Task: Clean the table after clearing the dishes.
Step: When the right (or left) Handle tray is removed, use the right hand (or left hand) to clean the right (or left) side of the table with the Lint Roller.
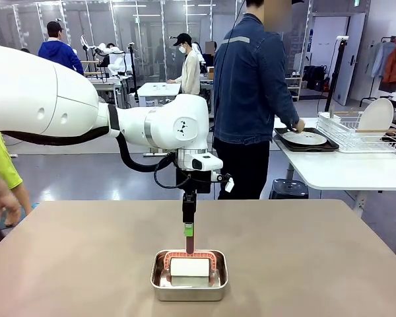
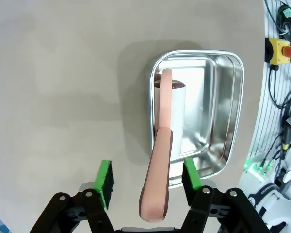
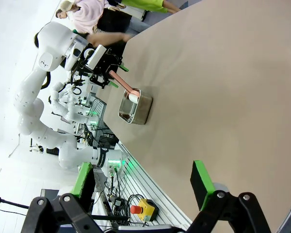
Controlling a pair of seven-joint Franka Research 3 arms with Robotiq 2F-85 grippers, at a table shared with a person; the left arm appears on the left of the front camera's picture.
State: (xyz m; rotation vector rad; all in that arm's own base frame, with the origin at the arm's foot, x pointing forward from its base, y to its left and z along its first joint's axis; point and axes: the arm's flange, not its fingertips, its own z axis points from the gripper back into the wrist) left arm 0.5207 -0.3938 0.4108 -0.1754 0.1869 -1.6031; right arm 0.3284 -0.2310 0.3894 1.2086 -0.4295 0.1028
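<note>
The pink-framed white roller [image 1: 190,267] lies in a small steel pan [image 1: 188,293] near the robot's edge of the beige worktop [image 1: 317,264]. Its pink handle [image 2: 157,179] rises between the spread pads of the left pincer [image 2: 148,170] and is not yet pinched. The roller looks light and stiff. The handle seems smooth plastic, so it is best taken squarely at mid-length, lest it swivel. The right pincer [image 3: 141,167] hangs spread over bare worktop, holding nothing. The top is matte and flat. A white plate [image 1: 305,139] sits on a dark tray [image 1: 330,148] on the white side table [image 1: 343,173], under a person's hand [image 1: 297,127].
</note>
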